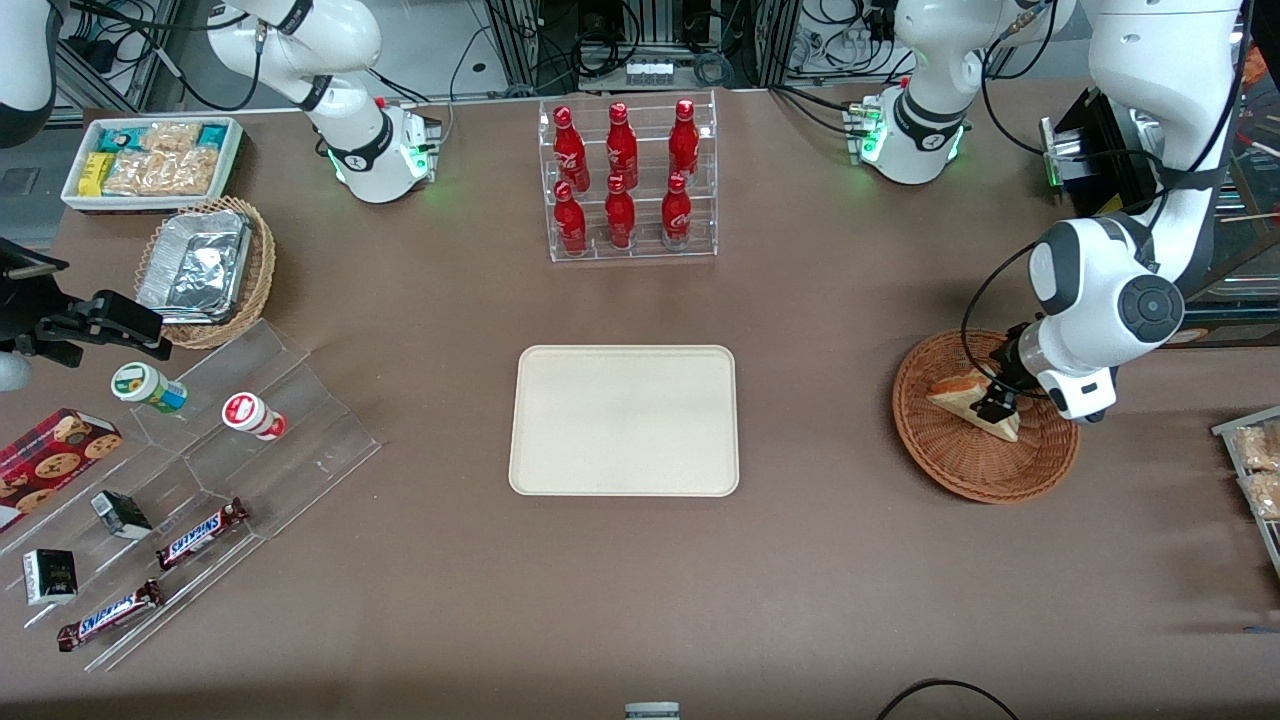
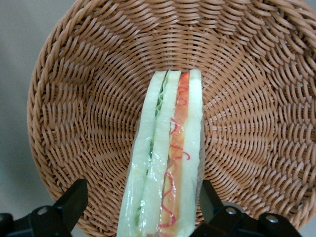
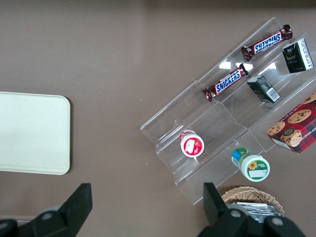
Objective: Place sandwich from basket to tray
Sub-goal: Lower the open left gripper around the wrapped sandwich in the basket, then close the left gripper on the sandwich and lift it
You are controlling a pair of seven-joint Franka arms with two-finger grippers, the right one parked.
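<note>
Low over the basket (image 1: 960, 480), at mid-height of the front frame toward the working arm's end of the table: the left gripper (image 1: 1000, 403), reaching down from a bent wrist. Spread wide, not pinching anything; in the wrist view the fingers (image 2: 74, 197) stand on either side of the sandwich (image 2: 165, 163), one just beside the bread or touching it, the other with a clear gap of wicker (image 2: 74, 98) showing between.

Sandwich (image 1: 975, 398) inside the basket, stood on edge with the filling layers (red-orange and green) facing up toward the wrist camera. Probably the reason for this straddling approach: flat bread faces on both sides, good for a squeeze across the slices rather than along the soft filling edge.

Tray (image 1: 625, 420) at the centre of the front frame, well apart from the basket, bare and flat on the table; also seen in the parked arm's view (image 3: 29, 133). Nothing between basket and tray, so likely a plain lift and sideways carry once closed. Bottle rack (image 1: 628, 180) in the upper middle of the frame, farther from the camera than the tray and off the likely path.

Judged step: about to close. Risk: crushing soft bread, or the wedge tipping if only one finger meets it first.
</note>
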